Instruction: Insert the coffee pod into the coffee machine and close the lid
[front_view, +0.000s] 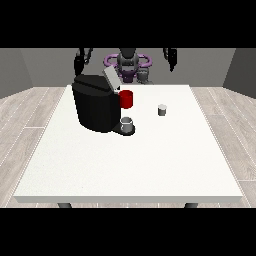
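A black coffee machine stands on the white table, left of centre, with its grey lid tilted up and open. A red part sticks out at its front, and a grey cup sits on its base. The small grey coffee pod stands on the table to the right of the machine. The hand at the view's left hangs raised behind the machine. The hand at the view's right is raised above the far table edge. Neither hand touches anything.
The robot's torso stands behind the table's far edge. Grey walls and a wood floor surround the table.
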